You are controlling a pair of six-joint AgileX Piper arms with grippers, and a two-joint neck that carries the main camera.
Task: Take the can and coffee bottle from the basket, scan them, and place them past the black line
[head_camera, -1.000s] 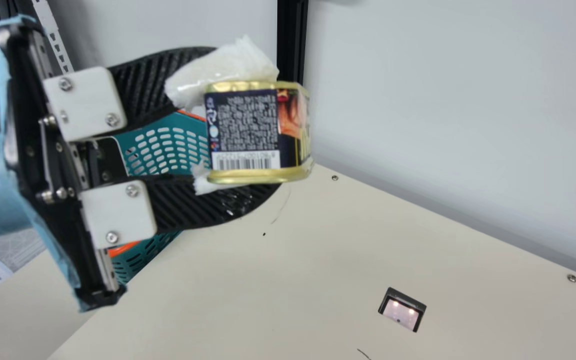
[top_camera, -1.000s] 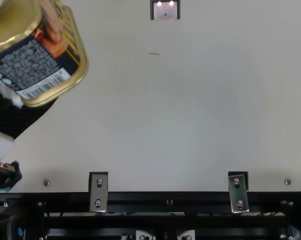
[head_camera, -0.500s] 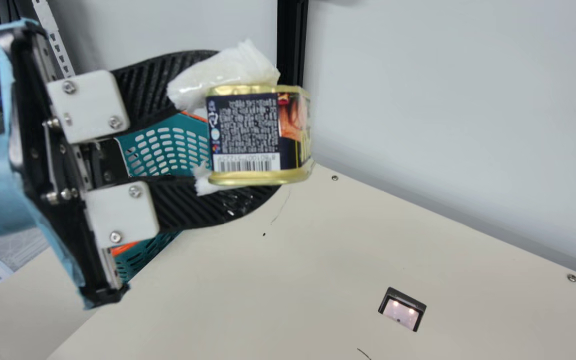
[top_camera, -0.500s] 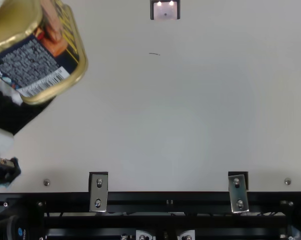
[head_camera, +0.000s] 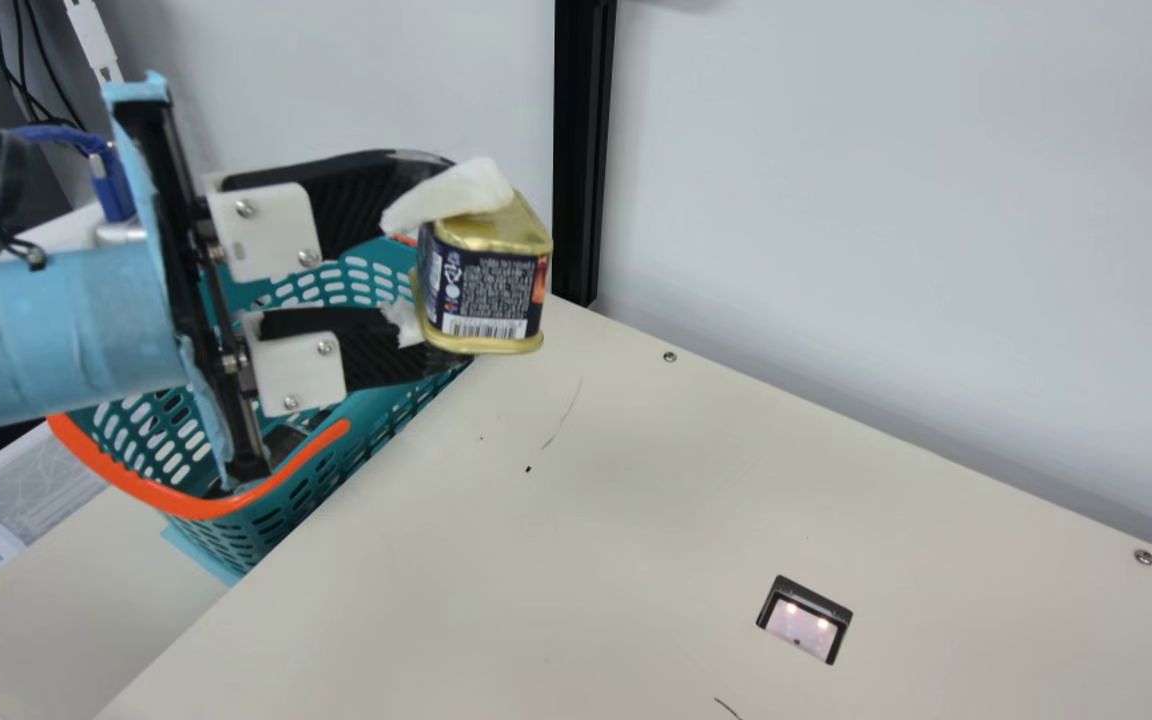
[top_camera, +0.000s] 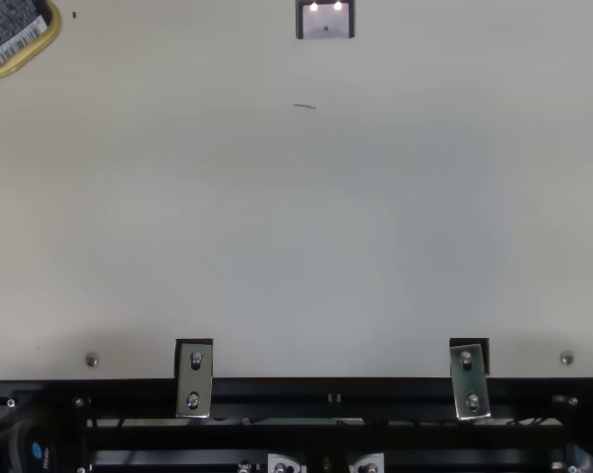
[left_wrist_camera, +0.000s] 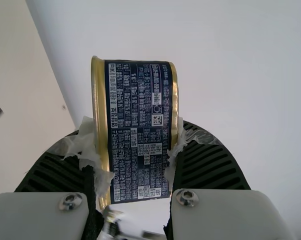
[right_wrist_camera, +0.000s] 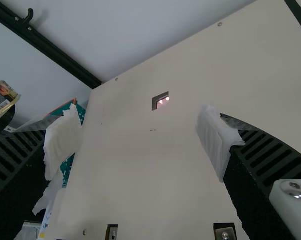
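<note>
My left gripper [head_camera: 436, 265] is shut on the gold-rimmed dark can [head_camera: 491, 290], held in the air beside and above the basket [head_camera: 366, 410] in the main view. In the left wrist view, the can [left_wrist_camera: 140, 130] sits between the padded fingertips of the left gripper [left_wrist_camera: 136, 155]. A corner of the can [top_camera: 16, 44] shows at the top view's upper left. My right gripper [right_wrist_camera: 140, 142] stands open, nothing between its white-padded fingers. In the main view a dark item, too hidden to identify, lies inside the basket.
The scanner window [head_camera: 804, 620], lit, is set into the cream table [head_camera: 636, 520]. A black upright post [head_camera: 581, 150] stands against the wall behind the table. Part of a black line [right_wrist_camera: 299, 17] crosses the table in the right wrist view.
The left gripper has moved away from the neck camera and turned, carrying the can toward the back left. In the main view more of the basket shows. The can has nearly left the top view.
</note>
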